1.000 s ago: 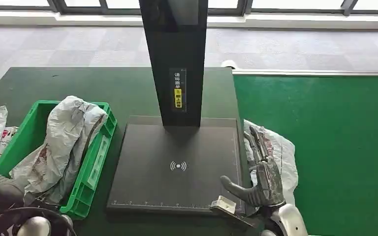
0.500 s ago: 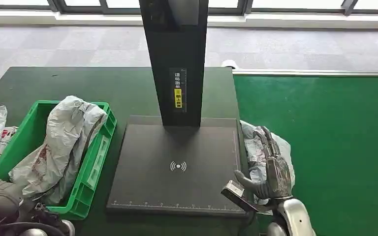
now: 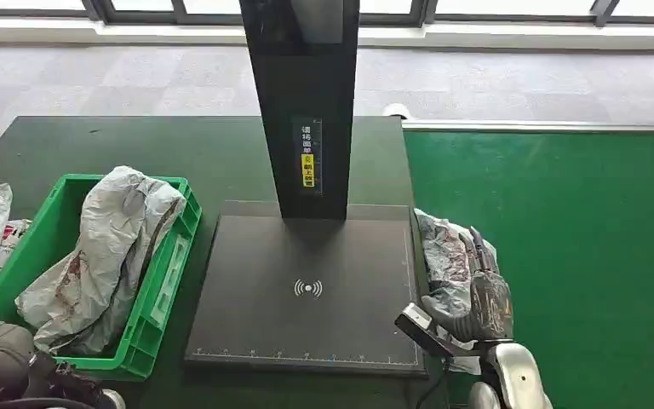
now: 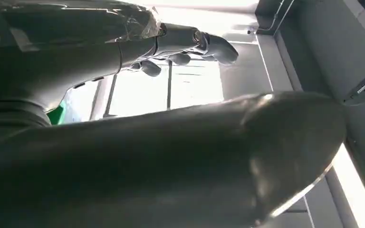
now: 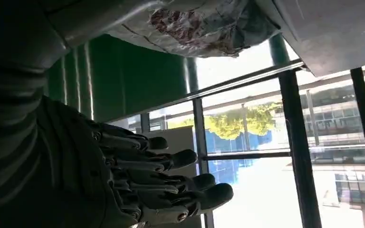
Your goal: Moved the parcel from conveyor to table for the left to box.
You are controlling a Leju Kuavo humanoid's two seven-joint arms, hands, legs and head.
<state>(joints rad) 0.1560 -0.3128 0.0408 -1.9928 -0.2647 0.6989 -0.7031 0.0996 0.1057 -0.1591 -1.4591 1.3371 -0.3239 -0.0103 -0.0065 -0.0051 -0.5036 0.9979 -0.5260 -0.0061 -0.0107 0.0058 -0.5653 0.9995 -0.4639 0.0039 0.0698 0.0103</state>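
Item: parcel [image 3: 444, 256], grey crumpled poly bag, lying at the seam between the green conveyor [image 3: 579, 256] and the dark bench [image 3: 179, 153], just beside the black scanner base [image 3: 306, 290]. We log the right robot hand [image 3: 481, 298] against its near side, thumb out; whether it grips the bag we cannot tell. Left robot hand [image 4: 190, 45]: fingers curled, holding nothing. Green crate [image 3: 166, 281] already carries another bag. Risk, in our judgement: slack film slipping free or snagging on the scanner's edge.
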